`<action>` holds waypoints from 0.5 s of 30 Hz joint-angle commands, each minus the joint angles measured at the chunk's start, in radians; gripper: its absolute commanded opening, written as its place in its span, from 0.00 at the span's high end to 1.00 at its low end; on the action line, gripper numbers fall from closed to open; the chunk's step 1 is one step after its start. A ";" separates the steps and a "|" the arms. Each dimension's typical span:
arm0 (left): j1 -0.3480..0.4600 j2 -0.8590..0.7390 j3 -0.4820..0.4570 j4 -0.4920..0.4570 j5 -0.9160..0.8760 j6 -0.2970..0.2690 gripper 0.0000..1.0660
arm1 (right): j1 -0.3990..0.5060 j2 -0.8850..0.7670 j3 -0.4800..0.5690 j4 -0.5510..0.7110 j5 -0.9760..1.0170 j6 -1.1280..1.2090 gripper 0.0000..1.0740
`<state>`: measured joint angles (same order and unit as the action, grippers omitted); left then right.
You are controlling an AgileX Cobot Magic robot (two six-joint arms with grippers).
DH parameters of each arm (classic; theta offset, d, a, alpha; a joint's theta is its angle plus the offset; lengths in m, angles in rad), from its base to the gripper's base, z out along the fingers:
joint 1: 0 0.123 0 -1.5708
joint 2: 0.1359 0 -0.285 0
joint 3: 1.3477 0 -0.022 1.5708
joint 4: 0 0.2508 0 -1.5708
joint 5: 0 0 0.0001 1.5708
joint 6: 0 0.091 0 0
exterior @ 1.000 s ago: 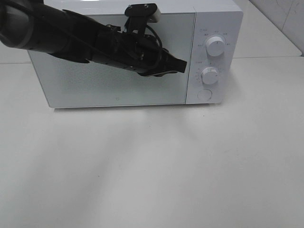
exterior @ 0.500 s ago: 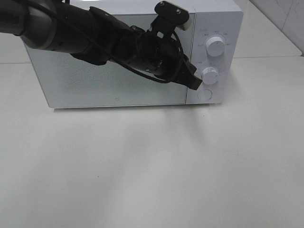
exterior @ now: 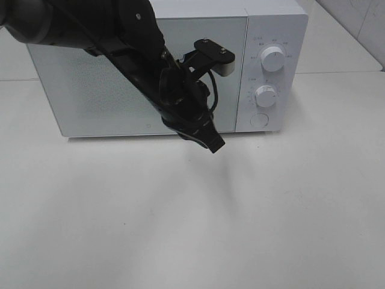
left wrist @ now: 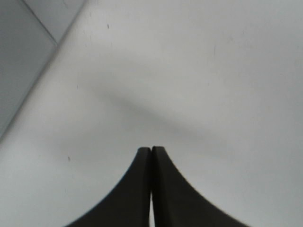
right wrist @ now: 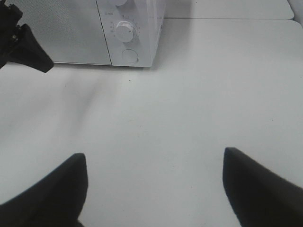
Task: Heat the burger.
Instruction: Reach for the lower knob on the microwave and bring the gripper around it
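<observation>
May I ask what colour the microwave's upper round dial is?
White round upper dial; clearest in exterior high view.

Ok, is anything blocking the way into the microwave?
Yes. The microwave door is shut, so it covers the way in. The left fingers, pressed together, hang in front of it above the table. No burger shows in any view, so whether it's inside can't be told.

The microwave (exterior: 90, 90) stands on the table (exterior: 252, 229), across the upper part of the frame. At its right side the upper knob (exterior: 273, 59) sits above the lower knob (exterior: 265, 95), with a button (exterior: 258, 120) below both. The left end effector (exterior: 213, 144) hangs before the door's lower edge (mid-frame), above the table.
</observation>
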<state>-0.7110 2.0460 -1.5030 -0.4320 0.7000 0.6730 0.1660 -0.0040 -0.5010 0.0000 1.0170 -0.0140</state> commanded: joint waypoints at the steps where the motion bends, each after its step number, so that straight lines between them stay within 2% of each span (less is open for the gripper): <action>1: -0.001 -0.033 -0.007 0.106 0.103 -0.134 1.00 | -0.003 -0.023 0.003 0.010 -0.017 -0.013 0.31; 2: -0.001 -0.049 -0.007 0.161 0.174 -0.198 1.00 | -0.003 -0.023 0.003 0.010 -0.017 -0.013 0.31; 3: -0.001 -0.056 -0.007 0.185 0.218 -0.223 1.00 | -0.003 -0.023 0.003 0.010 -0.017 -0.013 0.31; 4: -0.001 -0.056 -0.007 0.185 0.218 -0.223 1.00 | -0.003 -0.023 0.003 0.010 -0.017 -0.013 0.31; 5: -0.001 -0.065 -0.007 0.223 0.308 -0.256 1.00 | -0.003 -0.023 0.003 0.010 -0.017 -0.013 0.31; 6: -0.001 -0.065 -0.007 0.223 0.308 -0.256 1.00 | -0.003 -0.023 0.003 0.010 -0.017 -0.013 0.31; 8: 0.000 -0.066 -0.007 0.264 0.456 -0.272 1.00 | -0.003 -0.023 0.003 0.010 -0.017 -0.013 0.31; 10: 0.000 -0.066 -0.007 0.284 0.520 -0.289 1.00 | -0.003 -0.023 0.003 0.010 -0.017 -0.013 0.31; 15: 0.031 -0.083 -0.007 0.316 0.582 -0.334 1.00 | -0.003 -0.023 0.003 0.010 -0.017 -0.013 0.31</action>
<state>-0.6970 1.9800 -1.5060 -0.1270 1.2090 0.3640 0.1660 -0.0040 -0.5010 0.0000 1.0170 -0.0140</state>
